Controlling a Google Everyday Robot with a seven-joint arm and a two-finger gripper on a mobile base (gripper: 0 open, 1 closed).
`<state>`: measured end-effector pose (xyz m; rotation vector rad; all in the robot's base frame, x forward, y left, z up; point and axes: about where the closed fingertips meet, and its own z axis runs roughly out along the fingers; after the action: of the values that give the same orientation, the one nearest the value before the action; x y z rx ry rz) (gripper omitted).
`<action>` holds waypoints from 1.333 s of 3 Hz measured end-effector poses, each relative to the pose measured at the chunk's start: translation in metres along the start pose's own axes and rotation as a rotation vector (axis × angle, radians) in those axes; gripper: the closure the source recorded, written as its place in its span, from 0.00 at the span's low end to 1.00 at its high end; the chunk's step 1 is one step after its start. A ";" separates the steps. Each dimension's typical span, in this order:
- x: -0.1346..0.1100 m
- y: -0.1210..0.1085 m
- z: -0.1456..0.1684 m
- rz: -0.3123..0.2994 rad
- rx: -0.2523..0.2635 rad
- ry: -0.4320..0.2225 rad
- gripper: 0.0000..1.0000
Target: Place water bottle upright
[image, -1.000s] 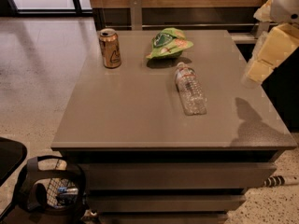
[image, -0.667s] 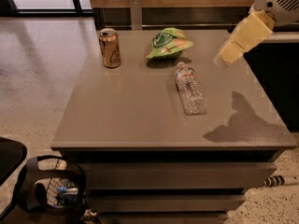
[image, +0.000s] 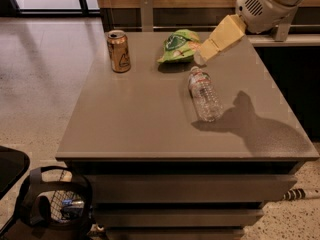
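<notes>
one thing has moved in the last second: the gripper (image: 202,58), which hung out past the right edge of the counter (image: 130,129), has swung inward and now hovers over the far half of the top, just beyond the cap end of the water bottle (image: 204,94) and close beside the green snack bag (image: 178,44). it is wide open, and it carries nothing. its shadow (image: 250,126) has slid with it and now falls on the counter between the bottle and the right edge. everything else has stayed put. the water bottle lies on its side a little right of the counter's middle, cap pointing to the far edge and base to the near edge, untouched. the gold can (image: 119,51) stands upright near the far left corner, well apart from it. so the task is barely begun: the arm looks to be in its approach, closing on the bottle from the far right. i judge the next move calls for coming down over the bottle's body; being round and ribbed, it could roll toward an edge if nudged.
</notes>
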<state>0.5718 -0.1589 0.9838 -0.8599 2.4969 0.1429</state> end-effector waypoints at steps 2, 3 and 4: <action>-0.001 0.002 -0.002 0.076 -0.002 -0.003 0.00; -0.002 -0.003 0.044 0.178 -0.039 0.102 0.00; 0.006 -0.005 0.096 0.303 -0.049 0.214 0.00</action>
<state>0.6107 -0.1421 0.8979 -0.5337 2.8243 0.2249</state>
